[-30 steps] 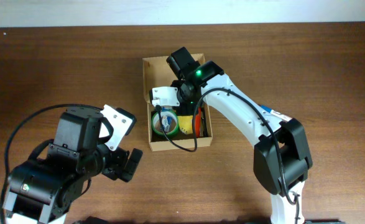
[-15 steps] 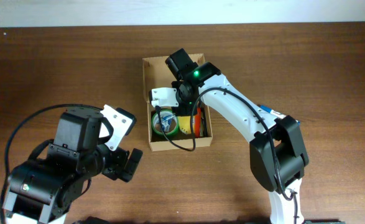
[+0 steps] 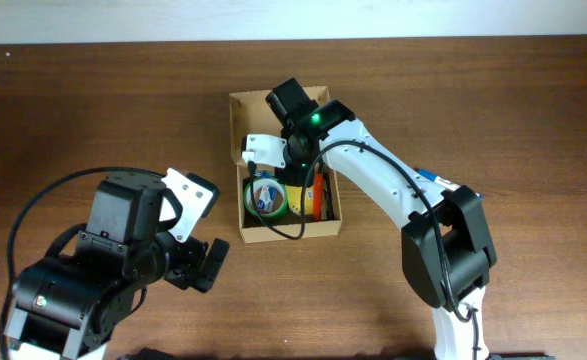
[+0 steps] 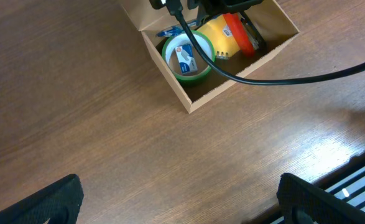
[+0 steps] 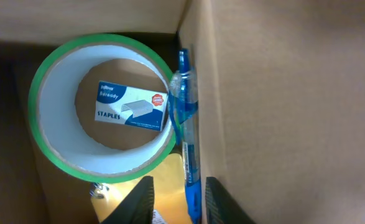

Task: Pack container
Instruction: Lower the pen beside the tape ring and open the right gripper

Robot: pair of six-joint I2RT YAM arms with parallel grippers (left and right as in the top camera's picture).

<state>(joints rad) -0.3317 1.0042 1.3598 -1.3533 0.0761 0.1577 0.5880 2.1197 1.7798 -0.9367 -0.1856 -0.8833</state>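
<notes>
Packing in hand: right gripper (image 5: 182,199) inside the small tan cardboard box (image 3: 250,115) on the wooden surface (image 3: 93,100), fingers parted astride a blue pen (image 5: 185,112) beside a green tape roll (image 5: 55,124); left gripper (image 4: 182,205) splayed, idle; next, likely a straight lift out.

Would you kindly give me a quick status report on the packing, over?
Left claw open, away from container. Right claw open inside it, over blue pen. Tape roll, staples box packed. No obstruction seen.
</notes>
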